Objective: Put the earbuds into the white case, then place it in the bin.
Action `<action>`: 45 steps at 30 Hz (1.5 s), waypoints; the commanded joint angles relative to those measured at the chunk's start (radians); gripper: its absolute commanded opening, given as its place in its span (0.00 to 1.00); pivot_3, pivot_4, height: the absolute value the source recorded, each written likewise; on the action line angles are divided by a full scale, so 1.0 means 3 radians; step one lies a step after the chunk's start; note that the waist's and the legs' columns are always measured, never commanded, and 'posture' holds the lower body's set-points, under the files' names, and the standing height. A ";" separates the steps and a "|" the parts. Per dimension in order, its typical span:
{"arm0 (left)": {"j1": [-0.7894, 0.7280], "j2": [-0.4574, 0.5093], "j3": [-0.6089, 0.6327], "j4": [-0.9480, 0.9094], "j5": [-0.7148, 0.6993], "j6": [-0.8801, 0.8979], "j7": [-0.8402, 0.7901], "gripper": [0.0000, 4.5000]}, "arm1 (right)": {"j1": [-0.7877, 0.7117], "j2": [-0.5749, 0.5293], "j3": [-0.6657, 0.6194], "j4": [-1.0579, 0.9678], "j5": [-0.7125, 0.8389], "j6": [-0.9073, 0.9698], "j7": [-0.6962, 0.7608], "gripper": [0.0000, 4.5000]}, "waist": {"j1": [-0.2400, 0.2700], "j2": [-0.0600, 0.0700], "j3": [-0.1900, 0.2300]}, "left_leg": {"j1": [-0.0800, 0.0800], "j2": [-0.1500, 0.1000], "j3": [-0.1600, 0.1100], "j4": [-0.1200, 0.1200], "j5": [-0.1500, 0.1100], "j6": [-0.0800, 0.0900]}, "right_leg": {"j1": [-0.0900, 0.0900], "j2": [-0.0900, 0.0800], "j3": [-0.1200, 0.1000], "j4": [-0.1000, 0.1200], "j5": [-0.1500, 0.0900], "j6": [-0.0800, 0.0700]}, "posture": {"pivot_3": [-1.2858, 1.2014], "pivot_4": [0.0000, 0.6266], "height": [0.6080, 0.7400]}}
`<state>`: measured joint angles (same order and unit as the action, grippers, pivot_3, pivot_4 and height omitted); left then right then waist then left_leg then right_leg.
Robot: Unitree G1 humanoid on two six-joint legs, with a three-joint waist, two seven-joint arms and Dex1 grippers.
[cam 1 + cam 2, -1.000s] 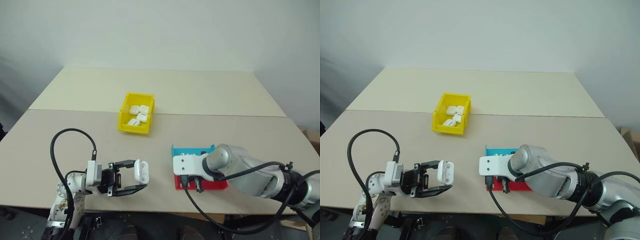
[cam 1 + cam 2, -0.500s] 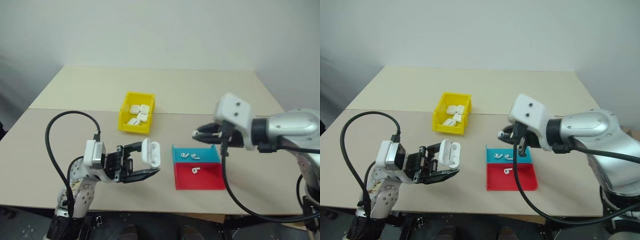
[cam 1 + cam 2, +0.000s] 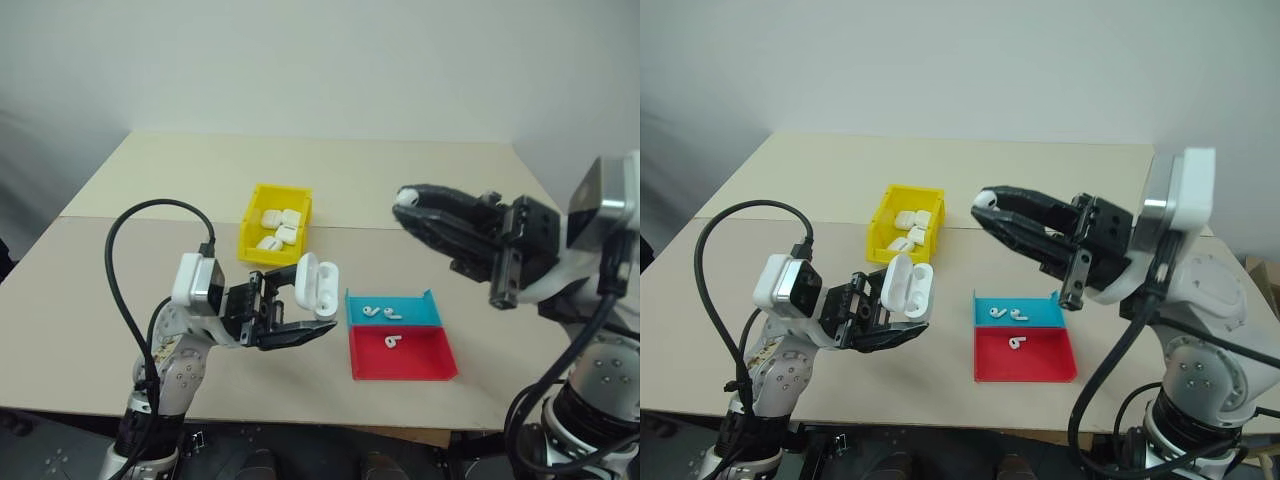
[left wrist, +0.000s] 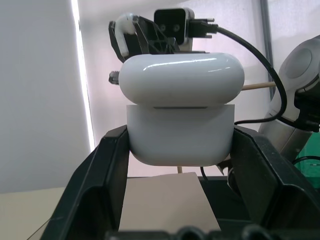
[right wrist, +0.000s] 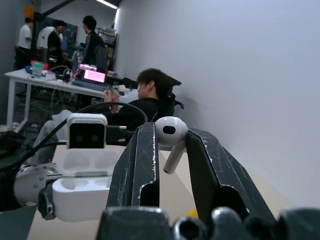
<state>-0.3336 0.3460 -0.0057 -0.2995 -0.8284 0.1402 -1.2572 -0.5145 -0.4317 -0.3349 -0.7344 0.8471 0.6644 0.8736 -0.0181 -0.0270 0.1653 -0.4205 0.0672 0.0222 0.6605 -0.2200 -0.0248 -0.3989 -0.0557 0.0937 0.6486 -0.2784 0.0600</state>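
Left gripper point(image 3: 305, 315): clamped on the body of the white case point(image 3: 314, 285) and raised clear of the table point(image 3: 120, 290). The case sits upright with its hinged lid open, facing the other arm; judged to be held this way so the wells are offered for loading.

Bin point(image 3: 273, 226): yellow, standing on the table beyond the left gripper, well apart from the held case. Several white cases already lie inside. It is the final destination and is not yet in use for this case.

Blue tray point(image 3: 392, 308): shallow, on the table between the two arms, with two earbuds point(image 3: 378, 312) lying in it. These remain to be picked up.

Red tray point(image 3: 403, 354): touching the blue tray on the near side, with one loose earbud in it.

Right gripper point(image 3: 404, 205): raised above the table and pointing toward the left arm, fingers closed on a single earbud point(image 5: 170, 136) pinched at the tips. Its rounded head stands above the fingers and its stem hangs in the gap between them. The grip leaves the stem free, judged suitable for lowering into a well.

Stage: insertion not yet made; earbud and case are near but apart.

Risk: a tip-only pinch on a glossy part could slip during alignment.
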 commanded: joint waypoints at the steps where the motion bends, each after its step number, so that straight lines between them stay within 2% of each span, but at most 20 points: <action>1: -0.0050 -0.0041 -0.0030 -0.0112 -0.0055 -0.0001 -0.0021 0.61 | 0.0030 0.0061 0.0151 0.0041 0.0047 -0.0396 0.0091 0.15 | -0.0010 0.0000 0.0000 | 0.0002 0.0000 0.0000 0.0000 0.0000 0.0000 | 0.0003 0.0000 0.0000 0.0000 0.0000 0.0000 | 0.52 0.24 1.00; 6: -0.0035 -0.0099 -0.0075 -0.0127 -0.0018 -0.0030 -0.0008 0.61 | 0.0028 0.0015 0.0456 0.0162 -0.0087 -0.0758 0.0306 0.15 | -0.0004 0.0000 0.0000 | 0.0013 0.0000 -0.0001 0.0000 0.0000 0.0000 | 0.0015 0.0000 0.0000 -0.0002 0.0000 0.0000 | 0.52 0.24 1.00; 15: -0.0054 -0.0140 -0.0078 -0.0126 0.0049 -0.0074 0.0001 0.61 | 0.0075 -0.0009 0.0842 0.0343 -0.0390 -0.1159 0.0406 0.15 | 0.0000 0.0000 0.0000 | 0.0019 0.0000 -0.0002 0.0000 0.0000 0.0000 | 0.0021 0.0000 -0.0001 -0.0003 0.0000 0.0000 | 0.52 0.24 1.00; 37: -0.0073 -0.0131 -0.0079 -0.0111 0.0094 -0.0094 -0.0036 0.61 | 0.0204 -0.0152 0.1140 0.0503 -0.0670 -0.1513 0.0475 0.15 | 0.0007 0.0000 0.0000 | 0.0019 0.0000 -0.0002 0.0000 0.0000 0.0000 | 0.0022 0.0000 -0.0001 -0.0004 0.0000 0.0000 | 0.52 0.24 1.00; 43: -0.0092 -0.0132 -0.0047 -0.0089 0.0106 -0.0099 -0.0046 0.61 | 0.0251 -0.0233 0.1246 0.0544 -0.0872 -0.1658 0.0517 0.58 | 0.0004 0.0000 0.0000 | 0.0019 0.0000 -0.0002 0.0000 0.0000 0.0000 | 0.0022 0.0000 -0.0001 -0.0004 0.0000 0.0000 | 0.52 0.24 1.00; 45: -0.0089 -0.0130 -0.0042 -0.0083 0.0113 -0.0101 -0.0055 0.61 | 0.0251 -0.0254 0.1256 0.0558 -0.0887 -0.1692 0.0547 0.58 | 0.0005 0.0000 0.0000 | 0.0019 0.0000 -0.0002 0.0000 0.0000 0.0000 | 0.0022 0.0000 -0.0001 -0.0004 0.0000 0.0000 | 0.52 0.24 1.00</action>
<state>-0.3408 0.3184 -0.0252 -0.2924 -0.7775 0.1339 -1.2785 -0.4507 -0.4934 0.0069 -0.5640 0.6079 0.1660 1.0200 -0.0167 -0.0270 0.1653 -0.4148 0.0672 0.0216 0.6605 -0.2200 -0.0248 -0.3923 -0.0556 0.0933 0.6475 -0.2785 0.0601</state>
